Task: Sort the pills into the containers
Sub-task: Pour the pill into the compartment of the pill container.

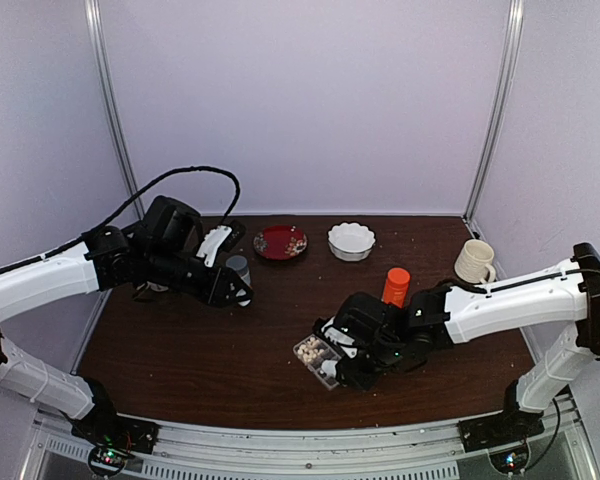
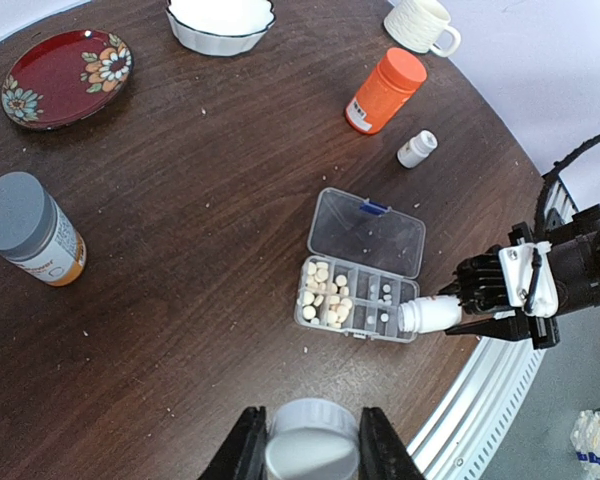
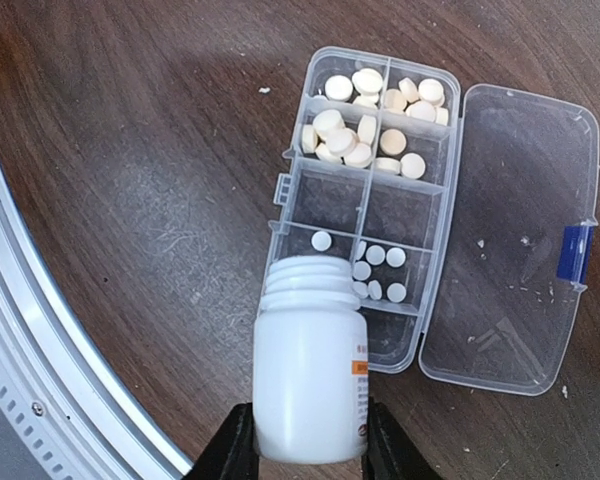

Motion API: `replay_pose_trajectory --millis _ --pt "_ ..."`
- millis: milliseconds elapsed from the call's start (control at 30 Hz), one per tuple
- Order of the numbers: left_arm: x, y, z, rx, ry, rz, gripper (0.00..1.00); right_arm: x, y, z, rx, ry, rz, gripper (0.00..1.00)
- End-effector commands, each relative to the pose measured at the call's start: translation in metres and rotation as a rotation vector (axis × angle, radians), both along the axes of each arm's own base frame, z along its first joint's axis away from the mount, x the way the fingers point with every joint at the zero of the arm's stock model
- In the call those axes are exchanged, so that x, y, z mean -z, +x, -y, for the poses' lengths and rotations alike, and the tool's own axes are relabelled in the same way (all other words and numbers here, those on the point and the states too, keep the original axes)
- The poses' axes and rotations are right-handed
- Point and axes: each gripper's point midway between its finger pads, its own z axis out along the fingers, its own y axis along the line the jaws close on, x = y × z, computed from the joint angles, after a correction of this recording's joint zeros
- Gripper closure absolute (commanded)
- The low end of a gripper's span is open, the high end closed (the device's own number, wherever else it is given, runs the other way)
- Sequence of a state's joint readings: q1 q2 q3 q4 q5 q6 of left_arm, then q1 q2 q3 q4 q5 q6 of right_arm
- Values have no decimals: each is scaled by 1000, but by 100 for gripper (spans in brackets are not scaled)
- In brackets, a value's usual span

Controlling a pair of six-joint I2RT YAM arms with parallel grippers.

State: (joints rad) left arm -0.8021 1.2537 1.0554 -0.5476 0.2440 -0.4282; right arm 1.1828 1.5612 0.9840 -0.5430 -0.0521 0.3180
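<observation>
Box: a flat, clear plastic rectangular pill box (image 3: 330, 205) lies on the dark brown wooden table (image 1: 200, 350), close to the near edge and about midway along it. Its hinged clear lid (image 3: 510, 230) is laid open flat beside the cells.
Contents: small round cream pills (image 3: 365, 120) are heaped in the cells at the end away from the bottle. A few smaller white tablets (image 3: 376, 256) sit in the cells by the bottle mouth.
Right arm: the right gripper (image 3: 308, 445) is clamped round the base of an uncapped white plastic bottle (image 3: 308, 385). The bottle is tipped over, with its mouth just above the box's cells.
Left arm: the left gripper (image 2: 312, 455) is closed on a pale grey round cap (image 2: 312, 430), up over the table's left half.
Left side: a grey-capped bottle with an orange label (image 2: 25, 230) stands upright.
Far edge: a red flowered plate (image 2: 65, 78) sits beside a white scalloped bowl (image 2: 220, 22), with a cream mug (image 2: 420, 25) towards the far right corner.
In between: an orange bottle with an orange cap (image 2: 385, 90), with a small white bottle (image 2: 417, 148) near it.
</observation>
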Motion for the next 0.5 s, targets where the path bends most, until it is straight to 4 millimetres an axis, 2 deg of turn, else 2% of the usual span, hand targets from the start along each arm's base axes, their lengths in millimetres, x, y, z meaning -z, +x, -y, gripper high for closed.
replay_pose_trajectory --millis 0,100,233,300,367,467 --pt "-11 1 6 12 -33 24 100 -13 0 -9 -2 77 12 100" --pt "-12 1 6 11 -35 29 100 -6 9 6 23 -54 39 100" --pt "-13 1 8 17 -37 26 100 -13 1 -7 0 68 16 100" --pt "-14 1 8 17 -38 27 100 -11 7 -1 23 4 35 100" --pt "-14 1 7 15 -38 26 100 -2 3 2 2 -43 8 100" --pt "-14 1 8 18 -41 26 100 -8 0 -8 -1 46 -2 100"
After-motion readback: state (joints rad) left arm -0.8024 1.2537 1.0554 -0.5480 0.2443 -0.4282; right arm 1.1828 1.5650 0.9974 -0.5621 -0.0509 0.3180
